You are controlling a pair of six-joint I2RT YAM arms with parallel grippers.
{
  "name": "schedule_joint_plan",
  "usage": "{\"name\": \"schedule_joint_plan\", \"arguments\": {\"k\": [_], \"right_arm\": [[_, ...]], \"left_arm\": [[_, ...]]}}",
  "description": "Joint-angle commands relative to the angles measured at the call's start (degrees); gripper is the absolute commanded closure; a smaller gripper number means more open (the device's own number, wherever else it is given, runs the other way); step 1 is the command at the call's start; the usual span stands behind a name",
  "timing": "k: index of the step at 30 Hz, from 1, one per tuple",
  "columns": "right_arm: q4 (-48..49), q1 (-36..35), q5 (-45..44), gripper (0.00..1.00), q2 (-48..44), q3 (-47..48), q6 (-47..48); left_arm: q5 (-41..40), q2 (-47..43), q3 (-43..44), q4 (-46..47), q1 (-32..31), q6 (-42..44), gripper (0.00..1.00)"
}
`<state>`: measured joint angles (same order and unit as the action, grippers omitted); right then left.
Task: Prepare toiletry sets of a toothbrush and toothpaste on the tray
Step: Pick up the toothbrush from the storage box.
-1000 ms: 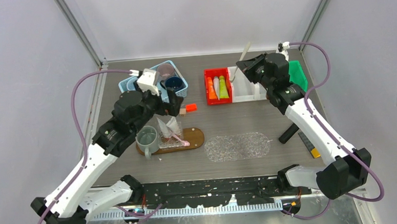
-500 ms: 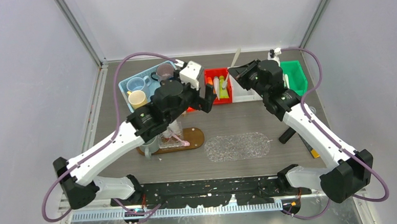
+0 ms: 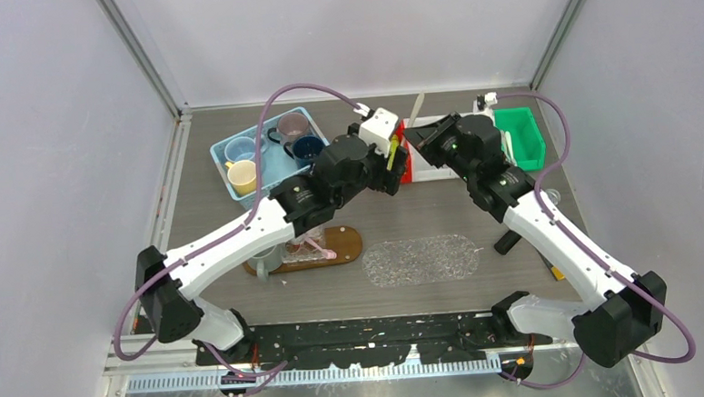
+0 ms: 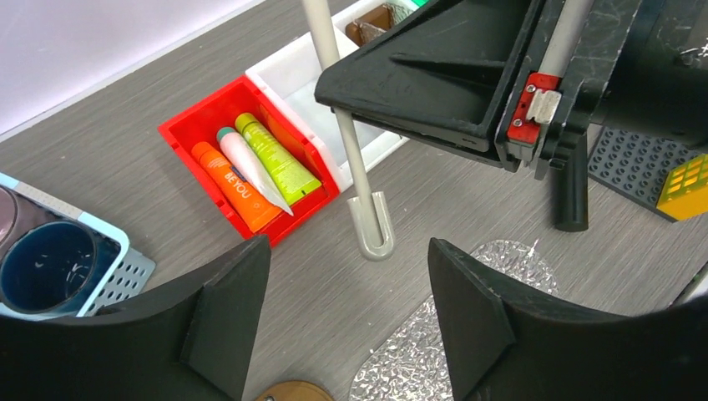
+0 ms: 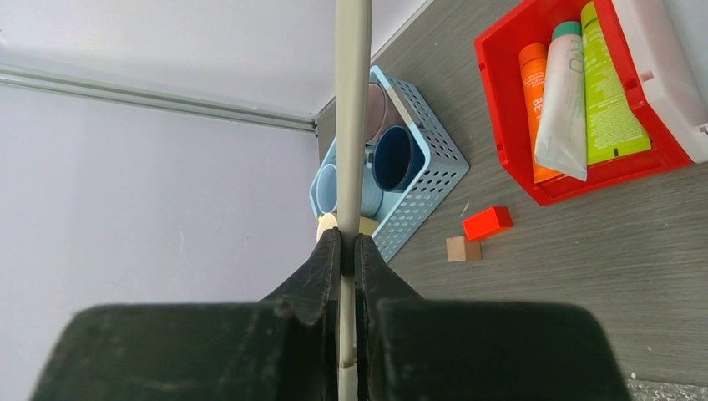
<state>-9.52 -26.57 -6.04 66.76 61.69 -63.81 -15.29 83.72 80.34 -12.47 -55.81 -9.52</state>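
My right gripper (image 3: pixel 415 137) is shut on a grey toothbrush (image 3: pixel 419 104) and holds it upright in the air over the white bin; in the right wrist view the pads (image 5: pixel 349 251) pinch its shaft (image 5: pixel 352 100). My left gripper (image 4: pixel 346 326) is open and empty, in the air just in front of the red bin (image 4: pixel 200 113), with the toothbrush's looped end (image 4: pixel 372 227) hanging ahead of it. The bin holds an orange tube (image 4: pixel 227 184), a white tube (image 4: pixel 250 167) and a green tube (image 4: pixel 280 159). The wooden tray (image 3: pixel 342 244) carries a grey-green mug (image 3: pixel 262 258), partly hidden by my left arm.
A blue basket (image 3: pixel 255 158) at back left holds cream, light blue, mauve and navy mugs. A white bin (image 3: pixel 438 165) and a green bin (image 3: pixel 520 135) stand right of the red one. A silvery oval mat (image 3: pixel 420 260) lies mid-table. Small red (image 5: pixel 488 221) and brown (image 5: pixel 463 248) blocks lie near the basket.
My left arm has swung right from above the wooden tray to the red bin. My right gripper has moved left with the toothbrush, towards the left gripper.
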Motion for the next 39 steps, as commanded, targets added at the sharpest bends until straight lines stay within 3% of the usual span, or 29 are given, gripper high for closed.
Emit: {"name": "schedule_joint_plan", "arguments": {"k": [1, 10, 18, 22, 25, 28, 39], "right_arm": [[2.2, -0.6, -1.5, 0.99, -1.9, -0.3, -1.2], [2.8, -1.9, -1.5, 0.99, -2.3, -1.4, -2.0], [4.1, -2.3, 0.3, 0.88, -2.1, -2.0, -1.9], [6.4, -2.4, 2.9, 0.71, -1.7, -1.4, 0.8], [7.7, -2.3, 4.9, 0.5, -1.9, -0.9, 3.4], [7.2, -2.3, 6.2, 0.38, -2.5, 0.4, 7.1], [3.8, -2.3, 3.9, 0.26, -9.1, -0.9, 20.9]], "left_arm": [[-1.9, 1.2, 2.7, 4.8, -0.4, 1.2, 0.31], [-3.6, 4.6, 3.9, 5.0, -0.4, 1.4, 0.54], [-4.9, 3.0, 3.7, 2.3, -0.4, -0.2, 1.0], [-6.5, 0.6, 3.5, -1.0, -0.4, -1.4, 1.0], [-7.1, -1.4, 3.7, -5.1, -0.4, -2.2, 1.0], [-7.5, -3.6, 5.3, -12.6, -0.4, -2.5, 1.0], [-10.0, -16.6, 11.3, -45.5, 0.0, -8.0, 1.0]]}}
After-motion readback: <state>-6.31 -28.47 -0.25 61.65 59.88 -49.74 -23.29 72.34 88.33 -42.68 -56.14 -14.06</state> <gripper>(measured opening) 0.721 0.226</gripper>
